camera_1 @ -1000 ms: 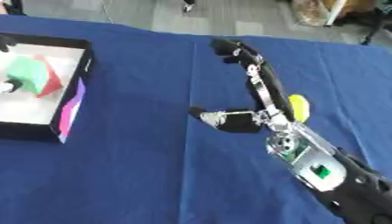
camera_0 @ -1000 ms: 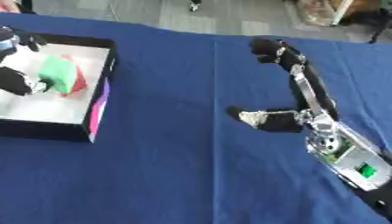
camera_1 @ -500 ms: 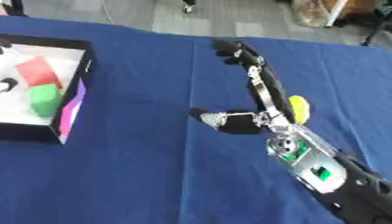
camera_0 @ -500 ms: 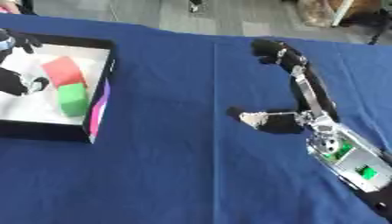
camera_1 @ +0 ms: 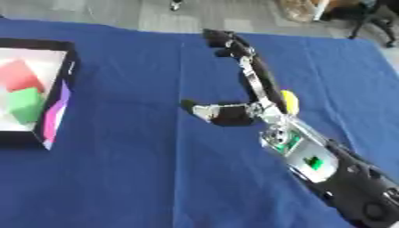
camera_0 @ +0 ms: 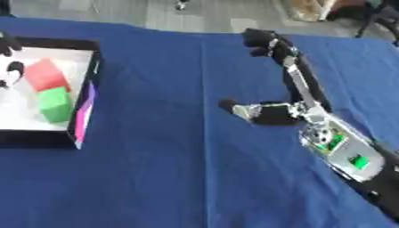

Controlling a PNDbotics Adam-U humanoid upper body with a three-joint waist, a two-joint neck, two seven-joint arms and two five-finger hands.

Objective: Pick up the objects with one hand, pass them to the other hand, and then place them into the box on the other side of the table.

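We see a lab or test room: a blue-clothed worktop [camera_0: 171, 178] on grey floor [camera_0: 148, 13].

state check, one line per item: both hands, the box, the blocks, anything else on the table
right hand: open, fingers curved, holding nothing
left hand: over the box's left side, fingers unclear
black box with white floor: open-topped, two blocks inside
red block: in box, tilted
green block: in box, beside red block
yellow object: on blue tablecloth, behind right hand

right robot hand [camera_0: 300, 95] open — fingers curved, thumb out
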